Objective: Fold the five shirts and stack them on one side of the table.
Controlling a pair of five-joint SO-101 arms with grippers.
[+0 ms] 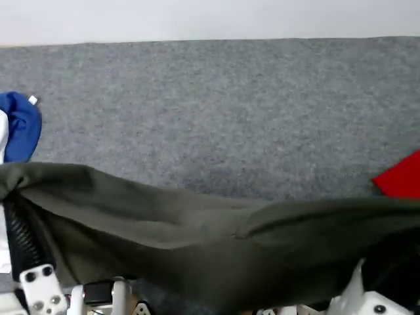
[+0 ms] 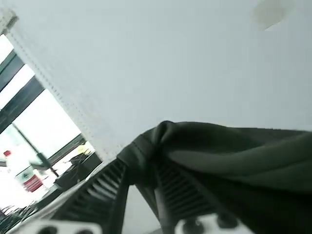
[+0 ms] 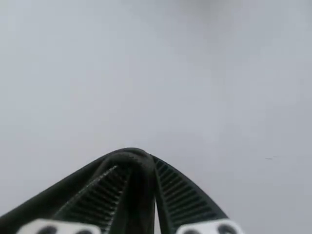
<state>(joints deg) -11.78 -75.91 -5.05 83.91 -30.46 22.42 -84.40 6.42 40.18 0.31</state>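
Note:
A dark olive shirt (image 1: 197,230) hangs stretched across the front of the high view, held up off the grey table (image 1: 216,105). My left gripper (image 2: 144,156) is shut on a bunched corner of the olive shirt (image 2: 229,151), raised and pointing towards a white wall. My right gripper (image 3: 141,161) is shut on a thin edge of the olive shirt (image 3: 139,185), also pointing at bare white wall. A blue shirt (image 1: 20,125) lies at the table's left edge. A red shirt (image 1: 400,176) shows at the right edge.
The grey felt table surface stretches bare behind the held shirt. White arm parts (image 1: 39,289) show at the front left and a white arm base (image 1: 367,295) at the front right. A window and a bottle (image 2: 22,170) appear in the left wrist view.

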